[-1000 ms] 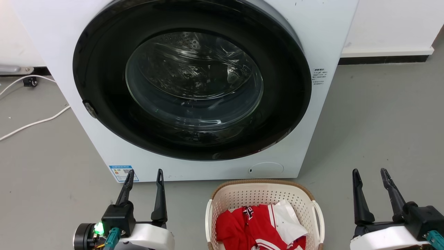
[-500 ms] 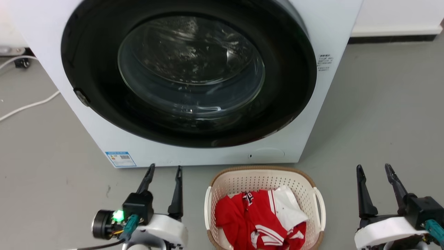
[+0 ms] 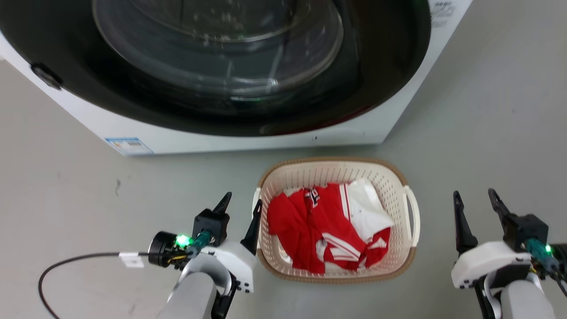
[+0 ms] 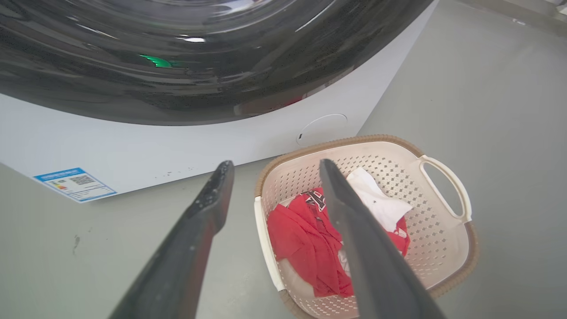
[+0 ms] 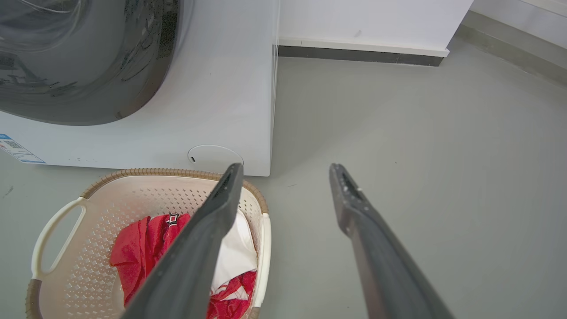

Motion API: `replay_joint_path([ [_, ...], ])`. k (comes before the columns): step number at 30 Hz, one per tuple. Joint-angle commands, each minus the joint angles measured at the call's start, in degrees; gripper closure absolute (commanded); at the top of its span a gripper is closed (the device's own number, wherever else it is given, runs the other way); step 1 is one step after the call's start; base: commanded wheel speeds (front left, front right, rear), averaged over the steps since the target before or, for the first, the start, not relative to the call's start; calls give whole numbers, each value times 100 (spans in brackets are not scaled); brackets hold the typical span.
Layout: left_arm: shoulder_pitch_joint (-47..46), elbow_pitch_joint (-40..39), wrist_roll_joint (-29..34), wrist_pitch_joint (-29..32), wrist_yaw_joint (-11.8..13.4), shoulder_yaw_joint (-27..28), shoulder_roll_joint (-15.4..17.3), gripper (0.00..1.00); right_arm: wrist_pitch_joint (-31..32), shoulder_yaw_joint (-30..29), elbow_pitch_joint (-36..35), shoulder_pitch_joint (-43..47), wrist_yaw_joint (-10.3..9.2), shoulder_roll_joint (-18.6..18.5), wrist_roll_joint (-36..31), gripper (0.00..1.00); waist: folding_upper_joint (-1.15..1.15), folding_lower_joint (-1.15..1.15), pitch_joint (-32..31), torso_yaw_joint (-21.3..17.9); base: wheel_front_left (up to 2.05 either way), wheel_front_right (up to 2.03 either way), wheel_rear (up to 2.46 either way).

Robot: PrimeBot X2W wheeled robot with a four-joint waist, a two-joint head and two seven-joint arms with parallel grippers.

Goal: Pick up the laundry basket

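laundry basket point(image 3: 333, 160) sat on the floor point(image 3: 66, 199) just near of the washer point(image 3: 248, 142), between left gripper point(image 3: 243, 199) and right gripper point(image 3: 474, 192), both spread, empty; left was beside its left handle point(image 4: 267, 243), right farther off, so an uneven grab could've tipped it.

Head looks down; low wrist cameras flank the shared laundry basket point(image 3: 386, 186)

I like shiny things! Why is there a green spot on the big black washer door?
Left wrist view: the green spot on the washing machine door is a reflection in the glossy surface, likely of the green light glowing behind the left gripper in the head view. Right wrist view: the door shows soft grey reflections.
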Motion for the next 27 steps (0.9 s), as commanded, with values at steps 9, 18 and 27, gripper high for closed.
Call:
replay_joint_path([
  [9, -1192, 1399, -48, -15, -188, -163, 5, 0, -10, -160, 1099, -1049, -4, -13, -462, 0, 0, -1, 1416, -128, 0, 0, 0],
  [18, -2076, 2412, -72, -14, -289, -209, 6, 0, -10, -259, 1908, -1884, -4, -11, -900, 0, 0, -1, 2292, -116, 0, 0, 0],
  [27, -2832, 2980, -115, -14, -384, -279, 23, 0, -10, -289, 2646, -2628, -4, -12, -1288, 0, 0, -1, 2947, -71, 0, 0, 0],
])
